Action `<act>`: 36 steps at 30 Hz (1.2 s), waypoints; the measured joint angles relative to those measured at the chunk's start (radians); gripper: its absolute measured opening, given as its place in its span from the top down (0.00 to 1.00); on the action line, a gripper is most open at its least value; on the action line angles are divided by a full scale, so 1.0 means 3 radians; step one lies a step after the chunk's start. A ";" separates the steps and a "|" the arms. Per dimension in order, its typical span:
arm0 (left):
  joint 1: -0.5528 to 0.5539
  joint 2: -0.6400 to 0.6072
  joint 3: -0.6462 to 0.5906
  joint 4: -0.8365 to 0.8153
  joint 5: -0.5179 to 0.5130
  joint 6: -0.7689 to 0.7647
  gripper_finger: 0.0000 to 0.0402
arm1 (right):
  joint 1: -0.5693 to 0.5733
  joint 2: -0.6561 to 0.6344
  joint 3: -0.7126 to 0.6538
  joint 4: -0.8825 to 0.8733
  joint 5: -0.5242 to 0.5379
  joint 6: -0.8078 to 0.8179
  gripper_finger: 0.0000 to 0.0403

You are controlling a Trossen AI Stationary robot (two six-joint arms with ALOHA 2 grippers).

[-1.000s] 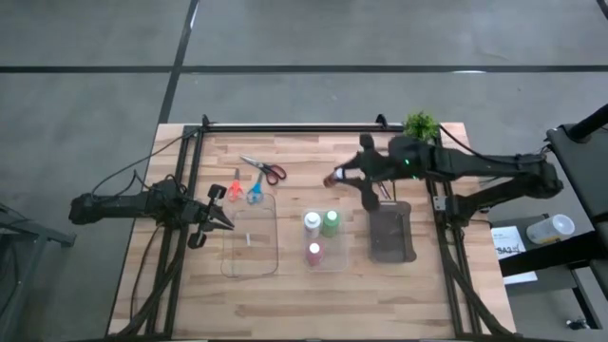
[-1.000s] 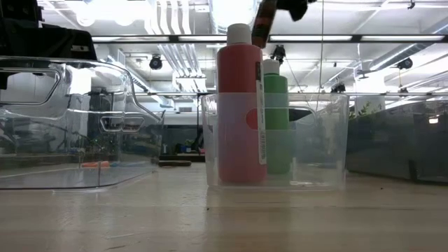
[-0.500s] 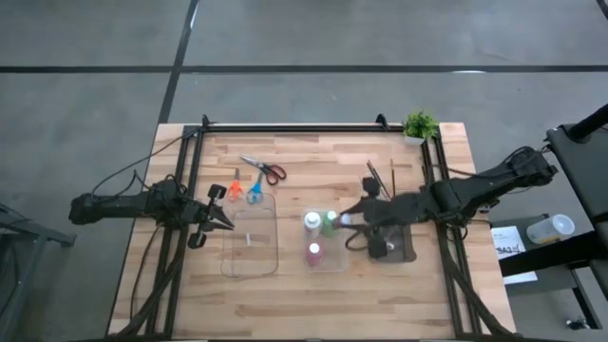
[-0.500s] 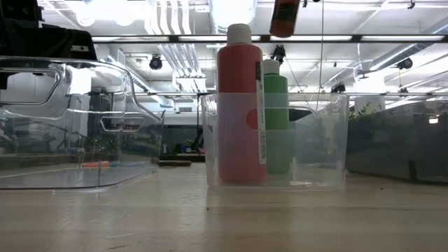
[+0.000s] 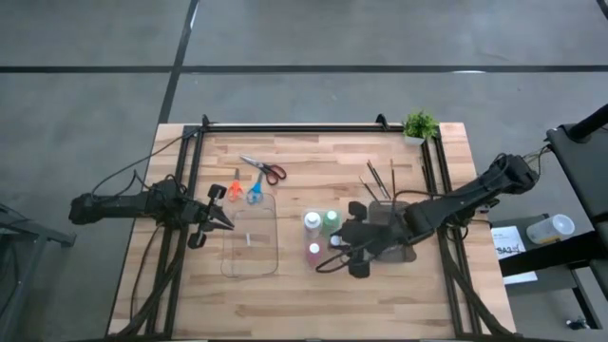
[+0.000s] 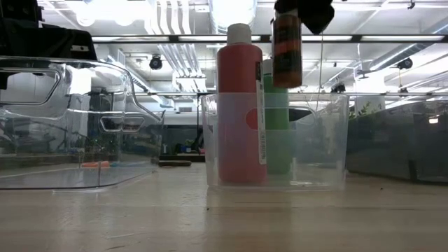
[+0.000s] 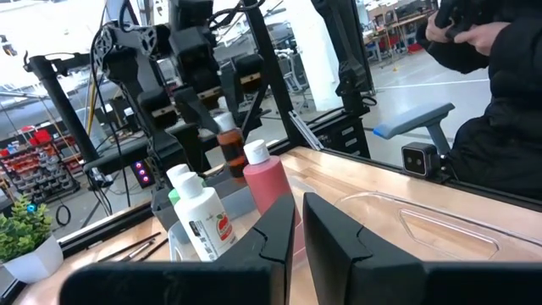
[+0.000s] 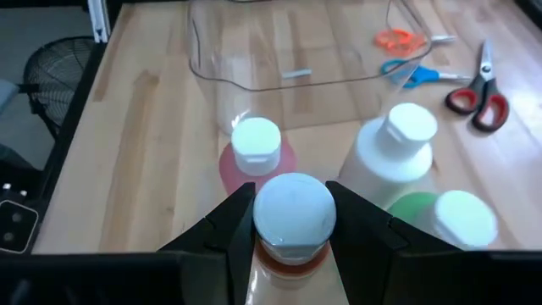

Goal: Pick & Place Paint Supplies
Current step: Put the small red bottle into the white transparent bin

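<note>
- Four paint bottles are being accounted for: the red bottle [image 6: 240, 105], the green bottle [image 6: 277, 119] and the white bottle [image 8: 392, 157] are standing inside the small clear bin [image 6: 274, 140]; the brownish bottle [image 6: 286, 50] is being held above that bin.
- The right gripper [image 8: 290, 222] is being kept clamped on the brownish bottle just below its cap, over the bin's open corner beside the red bottle.
- The left gripper [image 7: 295, 241] is being parked well to the side of the bin, near the larger clear tray [image 5: 252, 237]; its fingers are almost shut on nothing.
- Risk, judged: the hanging bottle could be knocked against the red bottle's cap or the bin's rim if lowered off-centre, tipping the neighbours.
- The low view is showing the bottle's height above the rim, which the high view is hiding; the right wrist view is showing the free corner.
</note>
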 joint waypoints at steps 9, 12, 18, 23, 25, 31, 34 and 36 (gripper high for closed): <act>0.0000 0.0001 -0.0001 0.0000 0.0000 0.0000 0.91 | 0.0033 0.0199 -0.0028 0.0107 0.0084 0.0183 0.69; 0.0000 0.0001 0.0000 0.0000 0.0001 0.0000 0.91 | 0.0070 0.0194 -0.0134 0.0263 0.0218 0.0273 0.69; -0.0001 0.0001 -0.0001 0.0000 0.0000 0.0000 0.91 | 0.0079 0.0142 -0.0387 0.0444 0.0244 0.0454 0.69; -0.0001 0.0001 -0.0001 0.0000 0.0000 0.0000 0.91 | 0.0078 0.0140 -0.0525 0.0507 0.0239 0.0536 0.69; -0.0001 0.0001 -0.0001 0.0001 0.0001 0.0001 0.91 | 0.0078 0.0140 -0.0566 0.0566 0.0239 0.0538 0.69; 0.0000 0.0001 -0.0001 0.0001 0.0000 0.0000 0.91 | 0.0078 0.0135 -0.0829 0.0941 0.0238 0.0610 0.69; 0.0000 0.0001 -0.0001 0.0001 0.0001 0.0000 0.91 | 0.0078 0.0135 -0.1016 0.1194 0.0236 0.0622 0.69; -0.0001 0.0001 -0.0001 0.0001 0.0001 0.0000 0.91 | 0.0078 0.0135 -0.1104 0.1353 0.0235 0.0618 0.69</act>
